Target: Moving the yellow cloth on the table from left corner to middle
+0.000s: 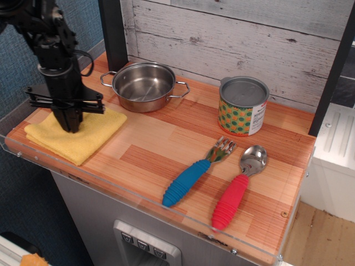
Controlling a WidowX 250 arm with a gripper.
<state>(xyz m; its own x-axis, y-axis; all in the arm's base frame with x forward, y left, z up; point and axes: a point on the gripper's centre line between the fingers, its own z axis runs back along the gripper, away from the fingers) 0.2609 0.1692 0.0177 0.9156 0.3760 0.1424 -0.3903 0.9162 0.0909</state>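
The yellow cloth point(95, 134) lies folded at the left corner of the wood-plank table point(161, 136), just in front and to the left of the steel pot. My black gripper point(71, 127) points straight down onto the cloth's middle-left part. Its fingers are close together and pressed into the fabric, so it appears shut on the cloth. The part of the cloth under the fingers is hidden.
A steel two-handled pot point(144, 86) stands behind the cloth. A green-dotted can point(243, 106) stands at the back right. A blue-handled fork point(191, 176) and a red-handled spoon point(236, 194) lie at the front right. A clear acrylic rim point(111, 189) runs along the edge.
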